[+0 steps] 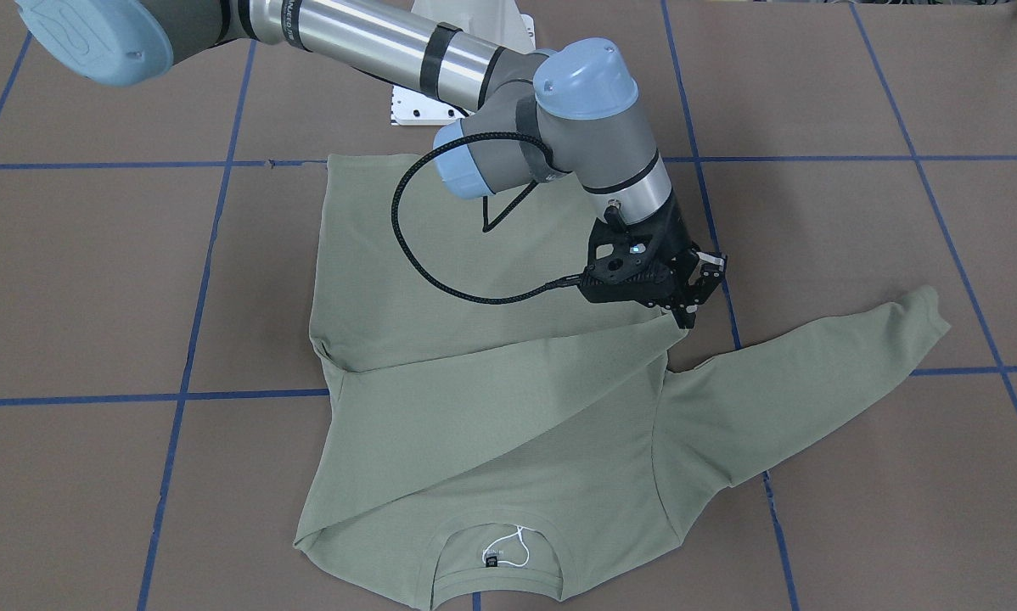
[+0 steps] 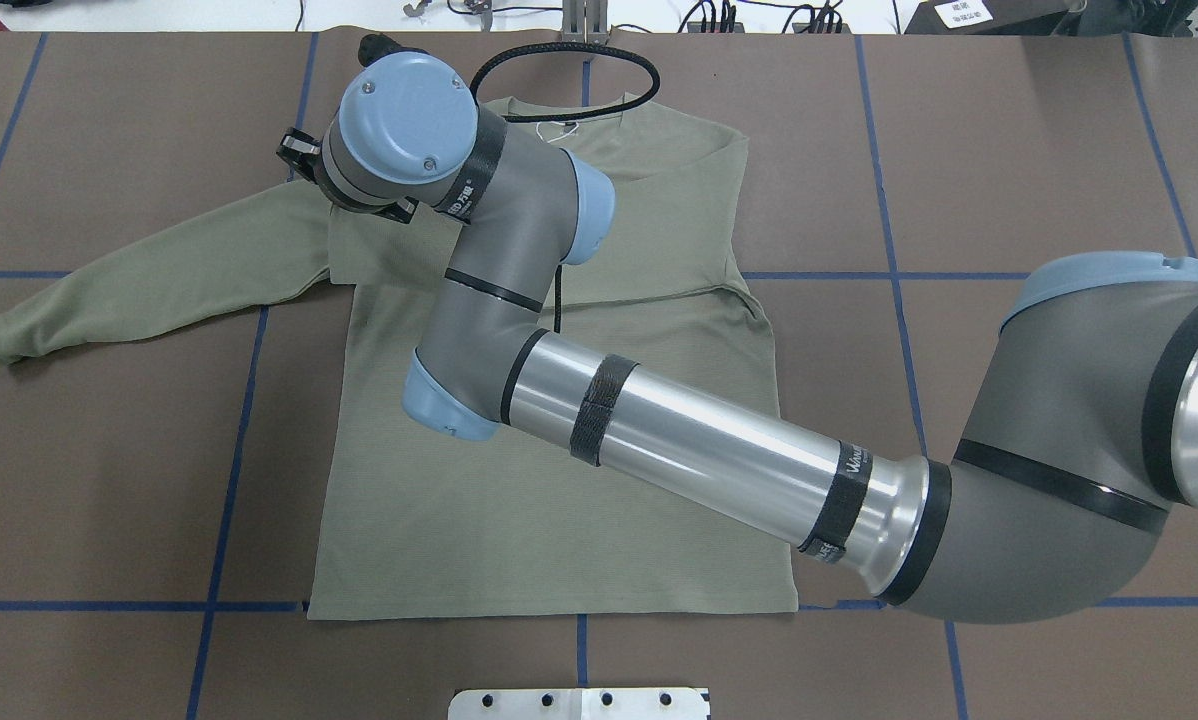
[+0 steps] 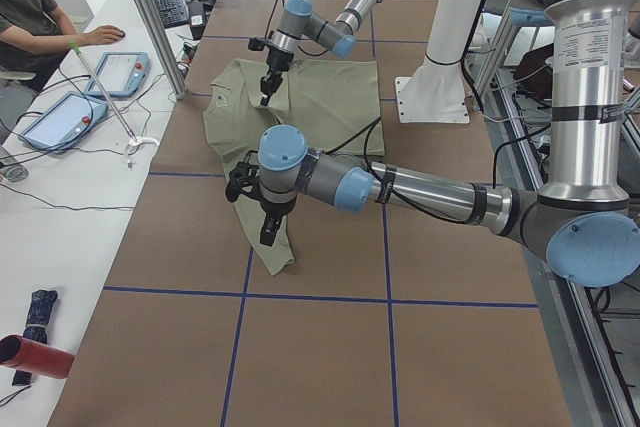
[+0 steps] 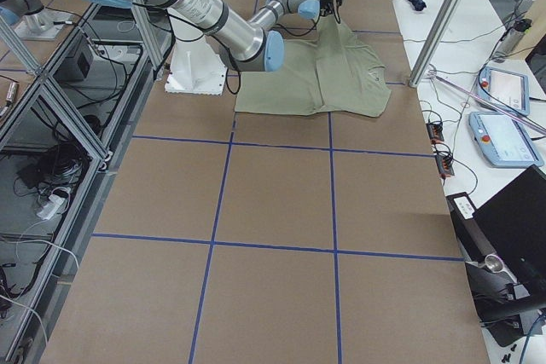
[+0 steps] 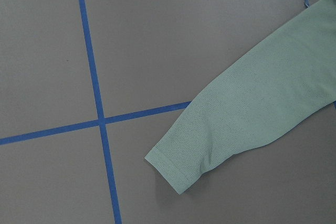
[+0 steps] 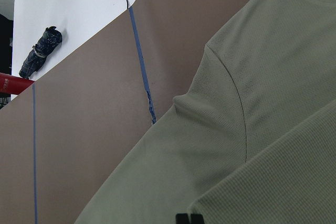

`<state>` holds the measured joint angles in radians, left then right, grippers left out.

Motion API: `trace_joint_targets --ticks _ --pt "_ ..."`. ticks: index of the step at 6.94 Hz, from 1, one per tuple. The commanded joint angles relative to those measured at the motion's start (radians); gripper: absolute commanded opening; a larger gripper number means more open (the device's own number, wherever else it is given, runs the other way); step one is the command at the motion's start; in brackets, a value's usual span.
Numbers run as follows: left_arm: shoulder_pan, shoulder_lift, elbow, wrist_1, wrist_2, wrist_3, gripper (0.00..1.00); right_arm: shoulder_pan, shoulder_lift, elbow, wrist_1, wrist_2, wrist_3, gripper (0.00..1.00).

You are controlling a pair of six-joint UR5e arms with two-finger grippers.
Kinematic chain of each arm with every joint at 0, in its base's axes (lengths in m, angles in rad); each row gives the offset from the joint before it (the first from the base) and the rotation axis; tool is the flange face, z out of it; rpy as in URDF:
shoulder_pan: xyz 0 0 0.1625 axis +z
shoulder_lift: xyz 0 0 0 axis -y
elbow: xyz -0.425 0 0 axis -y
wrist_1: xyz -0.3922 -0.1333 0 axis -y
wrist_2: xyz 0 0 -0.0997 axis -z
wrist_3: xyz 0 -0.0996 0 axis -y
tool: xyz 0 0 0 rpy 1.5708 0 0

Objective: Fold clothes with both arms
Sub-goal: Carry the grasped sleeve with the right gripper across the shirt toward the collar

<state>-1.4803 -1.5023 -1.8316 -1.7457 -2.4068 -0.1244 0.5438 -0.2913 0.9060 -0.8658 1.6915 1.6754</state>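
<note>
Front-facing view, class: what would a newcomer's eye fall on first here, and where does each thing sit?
First, the sage-green long-sleeved knit shirt lies mid-table on the brown table with blue tape lines, one sleeve folded across its body, the other stretched toward the view's right. Next, the silver-grey right arm with light-blue joint caps reaches in from the top left, its black two-finger right gripper at the folded sleeve's tip.

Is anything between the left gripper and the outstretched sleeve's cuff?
Nothing visible. The left gripper hangs above the cuff of the shirt, which lies flat on the table with only blue tape lines nearby.
</note>
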Motion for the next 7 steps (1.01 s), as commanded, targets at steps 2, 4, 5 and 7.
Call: trace_joint_targets --ticks 2,4,5,7 --pt "0.0 0.001 0.0 -0.002 0.0 0.0 1.0 -0.001 0.101 -0.14 0.002 -0.05 0.001 0.69" --pt "0.005 -0.002 0.021 -0.003 -0.035 -0.012 1.0 -0.008 0.122 -0.154 0.001 -0.079 0.004 0.95" --pt "0.009 -0.013 0.034 -0.006 -0.037 -0.009 1.0 -0.007 0.129 -0.153 -0.01 -0.081 0.03 0.98" --pt "0.018 -0.021 0.151 -0.145 -0.032 -0.009 1.0 0.031 0.042 0.059 -0.268 -0.075 0.096 0.99"
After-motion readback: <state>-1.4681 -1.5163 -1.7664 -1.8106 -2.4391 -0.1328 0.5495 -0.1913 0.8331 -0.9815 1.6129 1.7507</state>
